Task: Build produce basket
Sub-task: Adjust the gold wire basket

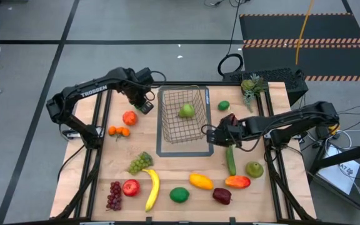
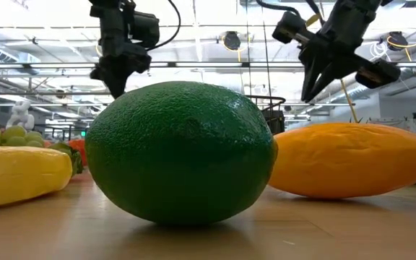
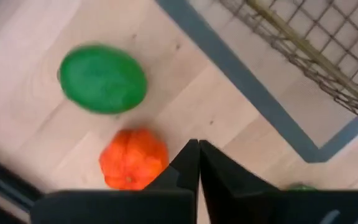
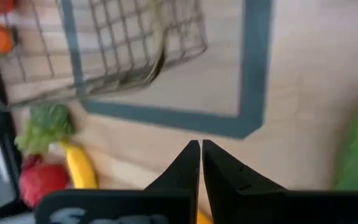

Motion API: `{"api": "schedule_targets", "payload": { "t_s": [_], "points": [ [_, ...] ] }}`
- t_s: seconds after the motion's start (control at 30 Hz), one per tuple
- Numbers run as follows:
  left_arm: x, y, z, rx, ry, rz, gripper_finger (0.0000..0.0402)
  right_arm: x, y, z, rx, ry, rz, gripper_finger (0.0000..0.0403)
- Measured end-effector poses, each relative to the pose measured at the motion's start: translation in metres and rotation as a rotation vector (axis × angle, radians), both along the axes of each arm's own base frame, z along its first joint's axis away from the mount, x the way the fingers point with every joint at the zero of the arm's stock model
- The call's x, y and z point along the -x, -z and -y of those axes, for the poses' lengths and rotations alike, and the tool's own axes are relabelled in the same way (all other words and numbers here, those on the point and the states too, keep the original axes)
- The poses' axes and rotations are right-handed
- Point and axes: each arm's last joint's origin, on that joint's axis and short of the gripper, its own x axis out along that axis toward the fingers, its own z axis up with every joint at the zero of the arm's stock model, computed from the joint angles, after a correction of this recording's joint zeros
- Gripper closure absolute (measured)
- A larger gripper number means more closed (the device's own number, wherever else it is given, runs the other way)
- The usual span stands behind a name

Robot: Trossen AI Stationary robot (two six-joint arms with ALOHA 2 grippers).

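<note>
The grey wire basket stands mid-table on a grey tape outline, with one green pear inside. My left gripper hovers shut beside the basket's left side, over bare wood next to an orange-red fruit and a green round fruit. My right gripper hovers shut off the basket's near right corner, beside the cucumber. Neither holds anything. More produce lies along the near edge: banana, lime, mango.
Green grapes, red grapes, a red apple, small oranges, a pear and a lime lie around the basket. A leafy green item sits at the far right. Black frame rails run along both table sides.
</note>
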Motion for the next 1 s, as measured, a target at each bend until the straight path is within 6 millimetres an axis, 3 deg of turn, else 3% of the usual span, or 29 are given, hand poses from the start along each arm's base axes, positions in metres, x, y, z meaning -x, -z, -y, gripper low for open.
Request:
{"api": "schedule_targets", "payload": {
  "t_s": [0.1, 0.23, 0.5, 0.73, 1.0],
  "points": [
    [-0.005, 0.012, -0.002, -0.017, 0.010, 0.052, 0.0390, 0.003, 0.002, 0.010, 0.037, -0.002, -0.047, 0.0390],
    [-0.005, 0.029, -0.004, -0.018, -0.101, 0.070, 0.0398, 0.004, 0.008, 0.020, 0.102, -0.023, -0.116, 0.0390],
    [-0.012, 0.049, -0.005, -0.008, -0.092, 0.152, 0.0382, -0.001, 0.006, 0.031, 0.158, -0.033, -0.072, 0.0390],
    [-0.020, 0.057, -0.010, -0.060, -0.105, 0.265, 0.0398, -0.004, 0.004, 0.032, 0.191, -0.047, -0.033, 0.0390],
    [-0.028, 0.053, -0.016, -0.111, -0.126, 0.369, 0.0382, -0.006, 0.003, 0.032, 0.203, -0.064, -0.017, 0.0390]
  ]
}}
